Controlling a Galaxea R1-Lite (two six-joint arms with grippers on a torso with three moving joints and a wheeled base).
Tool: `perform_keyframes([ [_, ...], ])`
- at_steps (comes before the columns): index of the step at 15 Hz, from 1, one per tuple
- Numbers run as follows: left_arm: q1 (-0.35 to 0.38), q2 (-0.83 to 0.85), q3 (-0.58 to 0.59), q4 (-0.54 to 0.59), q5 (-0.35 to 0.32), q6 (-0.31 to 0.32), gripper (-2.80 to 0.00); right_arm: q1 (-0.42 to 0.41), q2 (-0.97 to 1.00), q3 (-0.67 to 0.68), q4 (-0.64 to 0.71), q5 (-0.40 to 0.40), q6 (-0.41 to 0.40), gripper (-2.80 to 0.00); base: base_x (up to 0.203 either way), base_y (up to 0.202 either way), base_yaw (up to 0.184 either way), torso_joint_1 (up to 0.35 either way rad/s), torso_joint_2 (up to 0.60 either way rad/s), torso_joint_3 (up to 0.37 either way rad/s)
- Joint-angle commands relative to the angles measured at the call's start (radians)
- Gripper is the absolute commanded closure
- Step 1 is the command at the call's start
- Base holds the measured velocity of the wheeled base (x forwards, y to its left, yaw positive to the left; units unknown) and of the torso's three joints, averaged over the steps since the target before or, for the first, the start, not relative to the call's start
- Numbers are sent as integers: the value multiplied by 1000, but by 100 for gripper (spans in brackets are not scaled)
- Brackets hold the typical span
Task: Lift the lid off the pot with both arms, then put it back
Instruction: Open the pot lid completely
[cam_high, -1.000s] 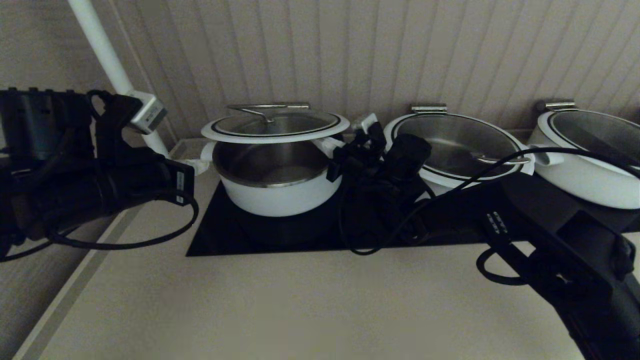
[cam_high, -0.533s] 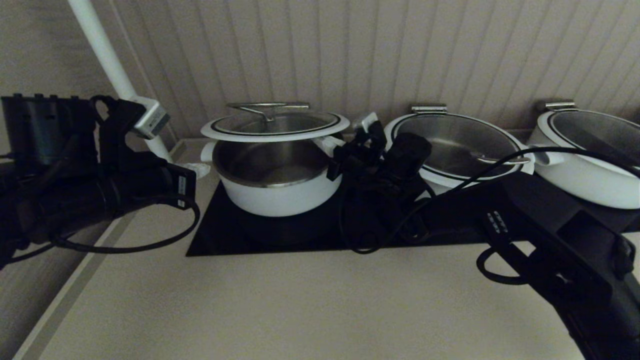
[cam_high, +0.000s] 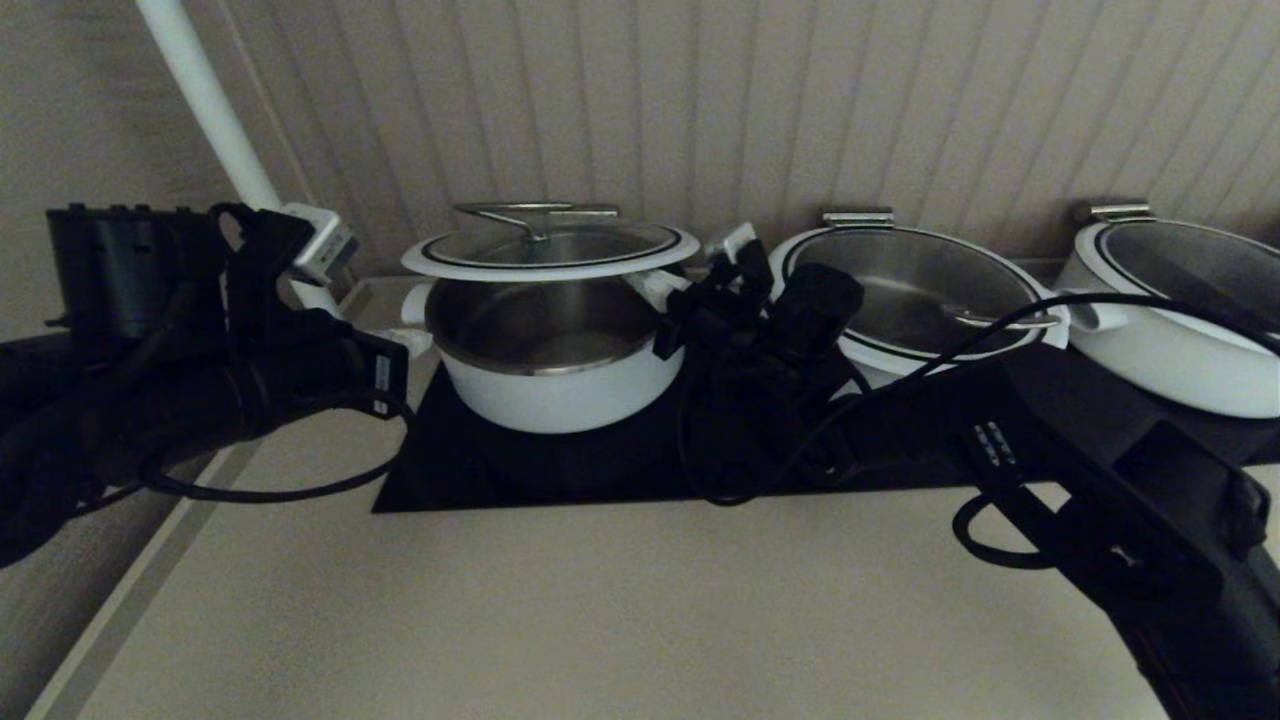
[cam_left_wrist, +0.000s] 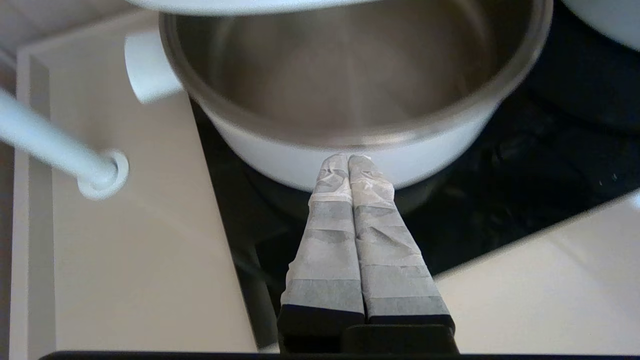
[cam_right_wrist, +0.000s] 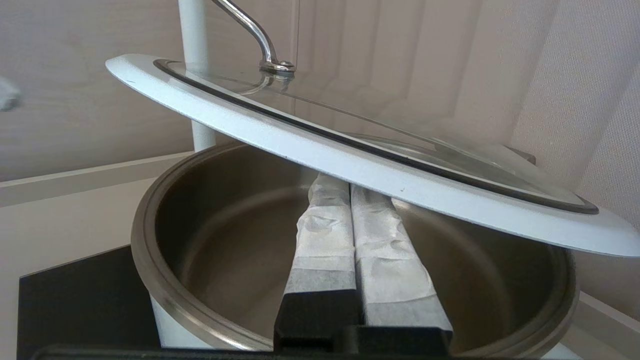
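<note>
Head view – lid: round glass lid with white rim and steel wire loop (cam_high: 550, 250) is raised clear above the round white pot with steel bowl (cam_high: 555, 350); right claw (cam_high: 700, 300) sits at its rim edge, left claw (cam_high: 385, 345) just beside the pot's stub handle.
Head view – surroundings: black mat (cam_high: 450, 470) on the beige tabletop (cam_high: 600, 620); wider white pot (cam_high: 915, 290) behind the right claw.
Left wrist view – left claw (cam_left_wrist: 348, 159): fingers pressed together, empty, tips before the pot wall (cam_left_wrist: 280, 165), lid above.
Right wrist view – right claw (cam_right_wrist: 332, 185): fingers pressed together, wedged under the tilted lid (cam_right_wrist: 350, 155), propping it.
Advice: judged unbalanced; bring the left claw under the opposite rim, level, lower slowly, centred.
</note>
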Motion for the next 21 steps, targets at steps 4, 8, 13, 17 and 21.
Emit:
perform_keyframes([
  [4,0,87,-18,-89,1,2,0,0,2,-27,8,3,-1,0,0,0,0,0,0,0],
  [8,-2,117,-31,-105,1,0,0,0,10,-52,22,3,-1,0,0,0,0,0,0,0],
  [13,-8,143,-88,-106,1,0,0,2,10,-52,20,4,-1,0,0,0,0,0,0,0],
  [17,-8,162,-88,-192,4,0,0,2,11,-52,20,4,-1,0,0,0,0,0,0,0],
  [21,-8,168,-89,-205,13,-1,0,1,13,-52,19,4,-1,0,0,0,0,0,0,0],
])
